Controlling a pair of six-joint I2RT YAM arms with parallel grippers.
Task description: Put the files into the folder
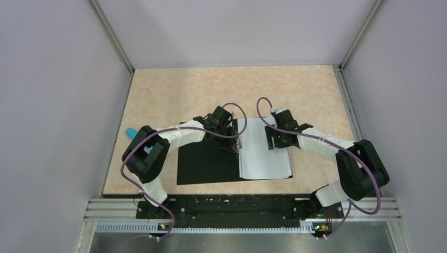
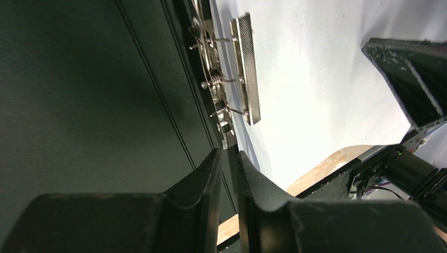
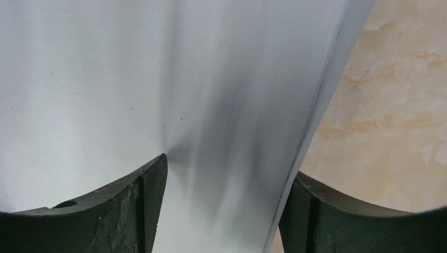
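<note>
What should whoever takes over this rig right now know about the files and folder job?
Left gripper: jaws slightly apart, empty, at the spine clip.
Right gripper: open, empty, straddling one edge of the files.
The folder lies open on the table; the files lie on its right half, against the clip.
Left: check that the clip holds them; perhaps close the folder.
</note>
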